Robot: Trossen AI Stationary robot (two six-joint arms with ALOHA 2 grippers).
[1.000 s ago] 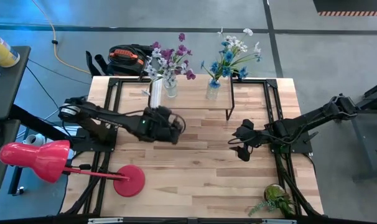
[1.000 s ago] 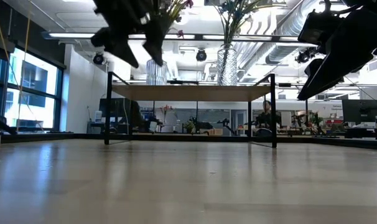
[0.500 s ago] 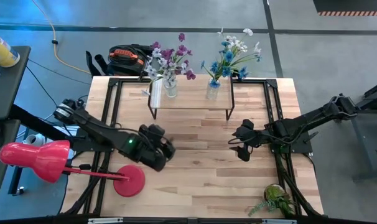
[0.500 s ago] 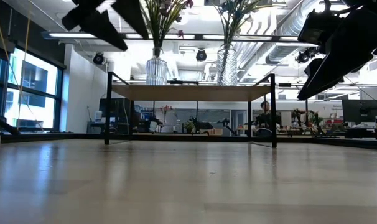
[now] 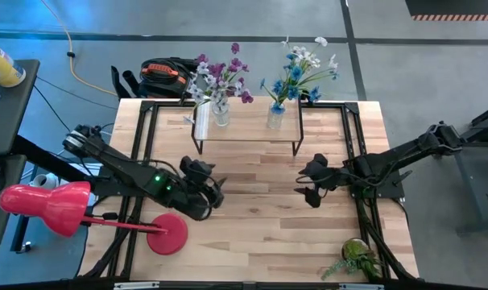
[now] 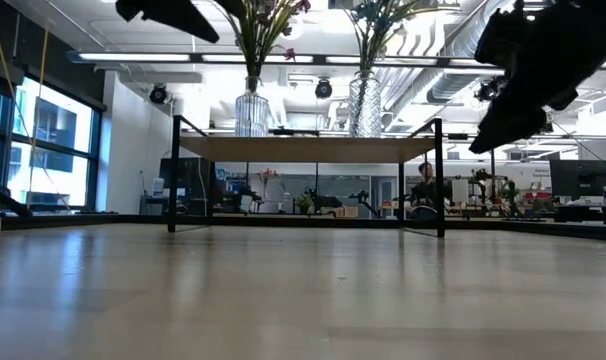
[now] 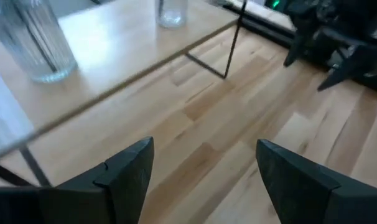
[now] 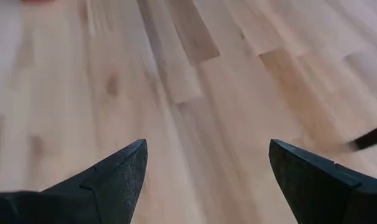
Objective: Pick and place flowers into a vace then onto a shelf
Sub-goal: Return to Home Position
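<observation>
Item: two clear vases on the shelf (image 5: pixel 246 131), both upright. One vase (image 5: pixel 221 113) holds the purple flowers (image 5: pixel 225 75) with pale white ones. The other vase (image 5: pixel 275 118) holds the blue and white flowers (image 5: pixel 299 69). Neither has shifted over the last second. Change noted: the left gripper (image 5: pixel 208 188) was just in front of the shelf by the purple-flower vase a second ago and has since drawn back toward the left middle of the table, now well apart from the shelf. Its fingers (image 7: pixel 131 171) are spread, with nothing between them. The right gripper (image 5: pixel 308 184) waits over the right middle of the table, lifted slightly, its fingers (image 8: pixel 117 173) likewise spread and empty. Judgement: placing looks complete — only the arms' retreat to rest remains. Writing: none readable. A yellow container (image 5: pixel 2 64) off the table's far left corner bears print too small to make out.
</observation>
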